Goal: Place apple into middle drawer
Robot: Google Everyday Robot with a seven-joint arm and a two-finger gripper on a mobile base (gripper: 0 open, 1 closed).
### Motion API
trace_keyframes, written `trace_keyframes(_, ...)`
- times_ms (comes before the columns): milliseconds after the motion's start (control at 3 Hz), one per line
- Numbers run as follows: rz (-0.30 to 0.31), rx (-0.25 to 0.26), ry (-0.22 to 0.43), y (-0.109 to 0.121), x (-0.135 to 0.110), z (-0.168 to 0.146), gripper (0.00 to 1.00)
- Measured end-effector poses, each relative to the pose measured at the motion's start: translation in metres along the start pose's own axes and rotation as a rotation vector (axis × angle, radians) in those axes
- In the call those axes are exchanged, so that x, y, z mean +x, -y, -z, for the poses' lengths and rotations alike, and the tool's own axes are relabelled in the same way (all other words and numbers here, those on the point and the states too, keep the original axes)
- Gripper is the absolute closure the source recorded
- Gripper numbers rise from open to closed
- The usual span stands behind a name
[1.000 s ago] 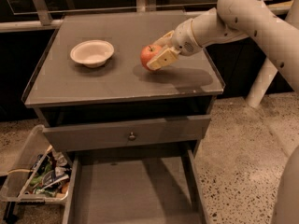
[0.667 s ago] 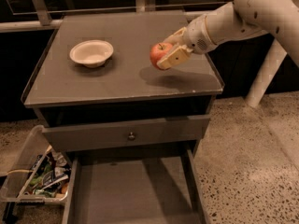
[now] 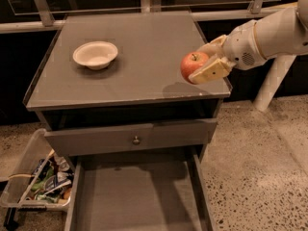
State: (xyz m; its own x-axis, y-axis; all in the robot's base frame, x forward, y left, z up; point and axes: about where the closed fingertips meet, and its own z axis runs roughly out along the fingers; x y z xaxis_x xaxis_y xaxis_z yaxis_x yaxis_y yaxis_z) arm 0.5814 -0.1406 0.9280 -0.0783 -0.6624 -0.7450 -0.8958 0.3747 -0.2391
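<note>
A small red apple (image 3: 193, 65) with a short dark stem is held in my gripper (image 3: 206, 62), which is shut on it. The gripper holds the apple in the air above the front right corner of the cabinet top (image 3: 139, 47). My white arm (image 3: 269, 32) reaches in from the right. Below, the wide dark-grey middle drawer (image 3: 139, 196) is pulled out, with a flat empty floor. Above it is a closed drawer front with a small round knob (image 3: 136, 140).
A white bowl (image 3: 95, 55) sits on the left of the cabinet top. A clear bin (image 3: 36, 182) with snack packets stands on the speckled floor at the lower left. A white post (image 3: 269, 85) stands at the right.
My gripper has lifted the apple off the cabinet top and carried it right and toward the front edge.
</note>
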Motion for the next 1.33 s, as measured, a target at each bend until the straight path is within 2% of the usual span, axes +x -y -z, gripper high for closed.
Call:
trace_keyframes(333, 0.000, 0.000, 0.000, 0.000, 0.000, 0.000, 1.00)
trace_keyframes(667, -0.027, -0.034, 0.005, -0.014, 0.010, -0.013, 1.00)
trace_keyframes(1333, -0.132, -0.099, 0.035, -0.077, 0.054, -0.061, 1.00)
